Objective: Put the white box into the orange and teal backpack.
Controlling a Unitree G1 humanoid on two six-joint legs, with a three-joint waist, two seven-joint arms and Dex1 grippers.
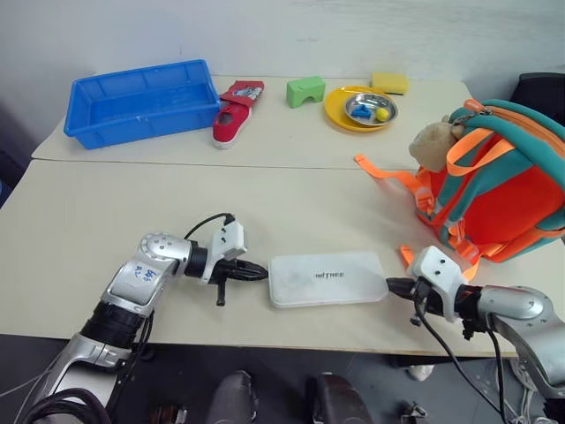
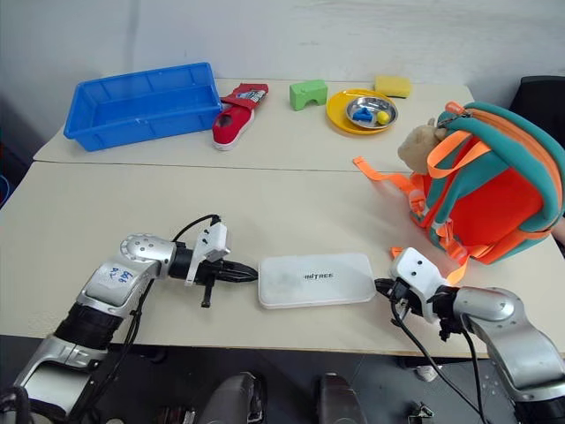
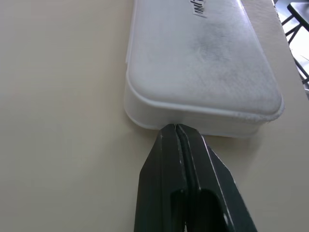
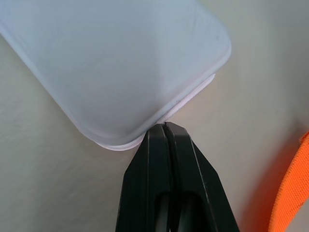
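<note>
The white box [image 1: 327,278] lies flat near the table's front edge, its grey lettering facing up. My left gripper [image 1: 263,272] is shut, and its tips touch the box's left short end [image 3: 193,123]. My right gripper [image 1: 390,285] is also shut, with its tips against the box's right end, at a rounded corner [image 4: 145,130]. Nothing shows between either pair of fingers. The orange and teal backpack [image 1: 499,185] stands upright at the right of the table, behind my right arm. A beige plush toy [image 1: 431,146] hangs at its top, and orange straps [image 1: 388,174] trail onto the table.
On the far table stand a blue tray [image 1: 141,102], a red shoe [image 1: 231,119], a green block [image 1: 305,90], a yellow plate [image 1: 340,113] holding a metal bowl [image 1: 371,109], and a yellow sponge [image 1: 389,82]. A dark chair [image 1: 543,93] stands at the far right.
</note>
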